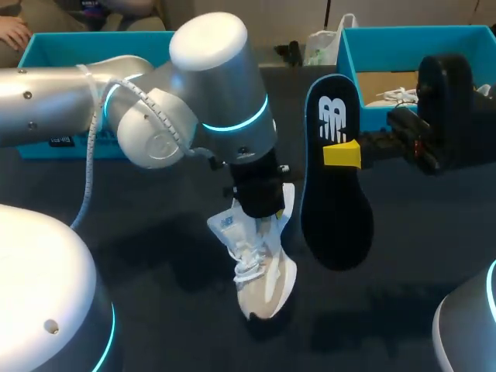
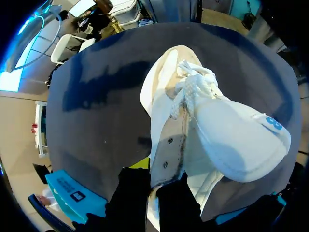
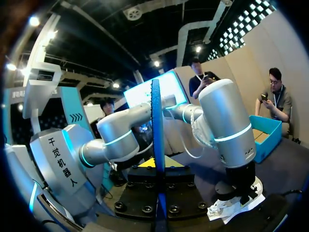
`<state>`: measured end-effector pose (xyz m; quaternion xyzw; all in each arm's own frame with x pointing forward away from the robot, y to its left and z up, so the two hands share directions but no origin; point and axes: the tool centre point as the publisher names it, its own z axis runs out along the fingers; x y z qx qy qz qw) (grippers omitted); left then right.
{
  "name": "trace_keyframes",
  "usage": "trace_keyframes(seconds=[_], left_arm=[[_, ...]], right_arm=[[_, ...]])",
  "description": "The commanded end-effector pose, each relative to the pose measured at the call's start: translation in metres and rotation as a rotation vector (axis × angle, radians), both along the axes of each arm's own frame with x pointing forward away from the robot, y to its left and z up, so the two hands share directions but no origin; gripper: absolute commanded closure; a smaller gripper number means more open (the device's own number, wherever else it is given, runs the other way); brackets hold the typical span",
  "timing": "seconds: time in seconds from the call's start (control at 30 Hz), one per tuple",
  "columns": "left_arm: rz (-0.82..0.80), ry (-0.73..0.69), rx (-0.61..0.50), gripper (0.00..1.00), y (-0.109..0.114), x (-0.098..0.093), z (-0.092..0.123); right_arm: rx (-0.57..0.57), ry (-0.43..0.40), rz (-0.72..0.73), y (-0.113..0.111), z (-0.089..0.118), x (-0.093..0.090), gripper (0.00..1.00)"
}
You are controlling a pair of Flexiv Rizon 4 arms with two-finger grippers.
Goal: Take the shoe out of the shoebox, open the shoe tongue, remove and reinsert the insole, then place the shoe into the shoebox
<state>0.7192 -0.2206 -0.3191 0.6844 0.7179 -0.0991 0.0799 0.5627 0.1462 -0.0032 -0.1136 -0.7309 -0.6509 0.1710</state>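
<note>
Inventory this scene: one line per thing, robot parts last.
table: one, dark, under everything.
left box: one, blue, far left of the table.
right box: one, blue, far right, brown inside.
shoe: one, white and cream, mid-table, tongue folded out.
insole: one, black with a white logo, in the air to the right of the shoe.
left pincer: one, black, shut on the shoe's upper edge.
right pincer: one, yellow-tipped, shut on the insole.
</note>
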Motion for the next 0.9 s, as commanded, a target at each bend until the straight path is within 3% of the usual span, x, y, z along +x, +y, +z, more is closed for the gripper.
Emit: trace_keyframes(seconds=[0.03,0.4,0.9], left_arm=[[-0.004,0.002,0.023,1.0,-0.007,-0.002,-0.007],[0.03,0.029,0.091,1.0,-0.017,0.001,-0.03],[-0.023,0.02,0.097,1.0,-0.041,0.001,-0.061]], right_arm=[[-0.002,0.002,0.001,0.002,-0.001,0.001,1.0],[-0.002,0.002,0.001,0.002,-0.001,0.001,1.0],[-0.002,0.002,0.001,0.002,-0.001,0.001,1.0]])
